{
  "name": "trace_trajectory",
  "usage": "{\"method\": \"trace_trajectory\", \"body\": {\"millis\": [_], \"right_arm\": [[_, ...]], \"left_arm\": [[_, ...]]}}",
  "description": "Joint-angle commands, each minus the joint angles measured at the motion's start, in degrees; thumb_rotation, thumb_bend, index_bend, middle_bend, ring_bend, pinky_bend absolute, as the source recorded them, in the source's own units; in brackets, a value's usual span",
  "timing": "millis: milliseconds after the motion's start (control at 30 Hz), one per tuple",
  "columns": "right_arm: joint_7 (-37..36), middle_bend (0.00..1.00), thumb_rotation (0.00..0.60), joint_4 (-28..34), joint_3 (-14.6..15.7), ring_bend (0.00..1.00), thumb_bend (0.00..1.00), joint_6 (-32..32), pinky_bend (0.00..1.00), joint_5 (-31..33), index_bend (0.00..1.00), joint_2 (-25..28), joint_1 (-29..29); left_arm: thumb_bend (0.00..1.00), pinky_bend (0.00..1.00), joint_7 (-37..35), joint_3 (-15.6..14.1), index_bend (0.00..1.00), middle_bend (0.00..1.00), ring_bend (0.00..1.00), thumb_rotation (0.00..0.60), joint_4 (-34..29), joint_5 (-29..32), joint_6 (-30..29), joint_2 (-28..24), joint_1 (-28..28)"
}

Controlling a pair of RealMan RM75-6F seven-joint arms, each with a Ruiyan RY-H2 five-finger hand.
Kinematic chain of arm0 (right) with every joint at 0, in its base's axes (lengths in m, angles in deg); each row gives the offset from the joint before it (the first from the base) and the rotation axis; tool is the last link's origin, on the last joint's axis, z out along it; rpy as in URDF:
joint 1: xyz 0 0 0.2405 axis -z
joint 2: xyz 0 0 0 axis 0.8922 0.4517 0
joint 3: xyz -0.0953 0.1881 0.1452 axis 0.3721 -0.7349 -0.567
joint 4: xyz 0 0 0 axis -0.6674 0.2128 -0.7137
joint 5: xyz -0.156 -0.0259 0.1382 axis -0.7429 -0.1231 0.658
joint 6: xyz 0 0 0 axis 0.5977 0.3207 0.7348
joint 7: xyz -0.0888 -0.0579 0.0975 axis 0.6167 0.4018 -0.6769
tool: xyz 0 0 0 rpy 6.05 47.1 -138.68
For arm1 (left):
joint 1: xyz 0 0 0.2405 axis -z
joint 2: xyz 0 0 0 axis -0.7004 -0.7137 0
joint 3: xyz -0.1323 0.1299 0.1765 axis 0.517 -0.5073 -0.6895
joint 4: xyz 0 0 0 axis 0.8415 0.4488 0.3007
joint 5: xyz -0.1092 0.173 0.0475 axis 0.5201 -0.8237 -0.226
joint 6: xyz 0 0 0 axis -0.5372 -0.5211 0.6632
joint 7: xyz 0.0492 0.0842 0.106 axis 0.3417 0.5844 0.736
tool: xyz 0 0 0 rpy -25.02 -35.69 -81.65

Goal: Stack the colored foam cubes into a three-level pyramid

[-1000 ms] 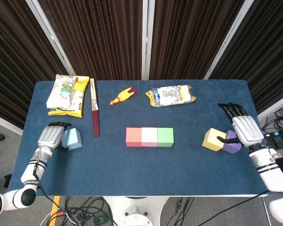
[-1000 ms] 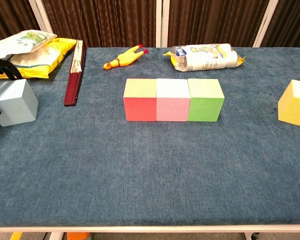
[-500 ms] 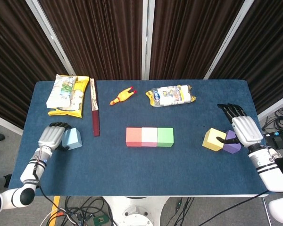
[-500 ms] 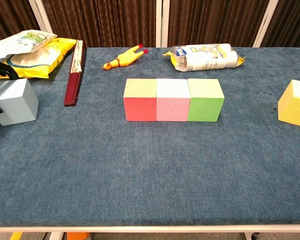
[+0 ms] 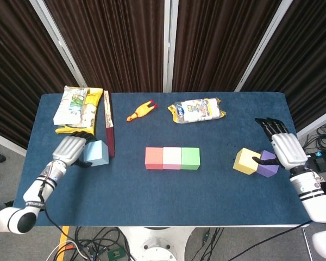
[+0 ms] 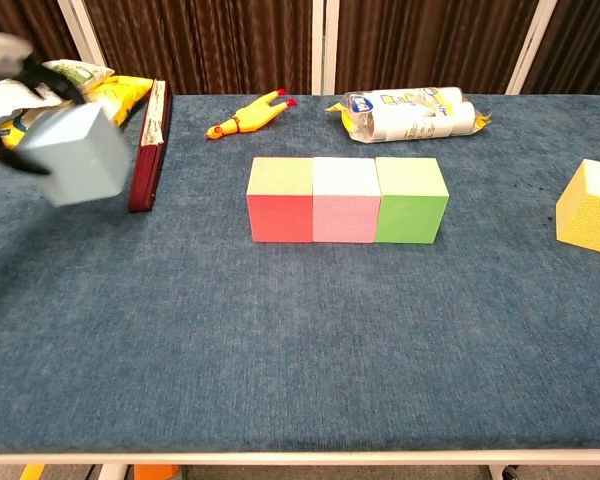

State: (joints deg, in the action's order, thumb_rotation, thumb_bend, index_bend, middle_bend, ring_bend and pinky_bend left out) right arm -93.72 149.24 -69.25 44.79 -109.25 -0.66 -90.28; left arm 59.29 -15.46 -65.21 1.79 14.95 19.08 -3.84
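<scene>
A red cube (image 5: 154, 157), a pink cube (image 5: 172, 157) and a green cube (image 5: 190, 157) stand in a row at the table's middle, also seen in the chest view as red cube (image 6: 280, 200), pink cube (image 6: 344, 200), green cube (image 6: 411, 199). My left hand (image 5: 69, 149) grips a light blue cube (image 5: 96, 153), lifted off the cloth (image 6: 75, 155). At the right, a yellow cube (image 5: 245, 161) and a purple cube (image 5: 269, 163) sit side by side. My right hand (image 5: 285, 149) is held above the table beside the purple cube with a finger between the two cubes.
A dark red flat box (image 5: 109, 131) lies just right of the light blue cube. Snack bags (image 5: 79, 109), a rubber chicken (image 5: 140, 111) and a wrapped packet (image 5: 198, 110) lie along the back of the blue table (image 5: 168, 196).
My left hand has lifted the light blue cube off the table and carried it up and to the right, toward the dark red box. The right hand barely moved.
</scene>
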Motion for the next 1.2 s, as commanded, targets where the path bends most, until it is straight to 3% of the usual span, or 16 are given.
{"method": "trace_trajectory", "body": {"millis": [33, 133, 367, 767, 1200], "right_arm": [[0.1, 0.09, 0.6, 0.2, -0.1, 0.0, 0.05, 0.3, 0.0, 0.2, 0.0, 0.4, 0.3], [0.1, 0.09, 0.6, 0.4, -0.2, 0.0, 0.05, 0.7, 0.0, 0.5, 0.0, 0.9, 0.8], [-0.4, 0.09, 0.6, 0.5, -0.3, 0.0, 0.05, 1.3, 0.0, 0.5, 0.0, 1.7, 1.6], [-1.8, 0.09, 0.6, -0.4, -0.2, 0.0, 0.05, 1.2, 0.0, 0.2, 0.0, 2.0, 2.3], [-3.0, 0.09, 0.6, -1.4, -0.1, 0.0, 0.05, 0.7, 0.0, 0.1, 0.0, 1.8, 2.6]], "left_arm": [[0.27, 0.15, -1.1, 2.3, 0.39, 0.2, 0.1, 0.6, -2.5, -1.1, 3.1, -1.7, 3.3], [0.27, 0.15, -0.5, 3.8, 0.39, 0.2, 0.1, 0.6, -3.1, 0.3, 5.9, -1.8, 6.6], [0.27, 0.15, 5.6, 4.5, 0.39, 0.2, 0.1, 0.6, -2.4, 10.7, 9.3, 1.0, 15.8], [0.27, 0.15, 19.3, 0.8, 0.4, 0.19, 0.1, 0.6, -3.5, 30.2, 1.6, 7.1, 28.7], [0.27, 0.15, 25.4, -0.4, 0.41, 0.19, 0.1, 0.6, -4.6, 39.6, -4.4, 11.4, 35.1]]}}
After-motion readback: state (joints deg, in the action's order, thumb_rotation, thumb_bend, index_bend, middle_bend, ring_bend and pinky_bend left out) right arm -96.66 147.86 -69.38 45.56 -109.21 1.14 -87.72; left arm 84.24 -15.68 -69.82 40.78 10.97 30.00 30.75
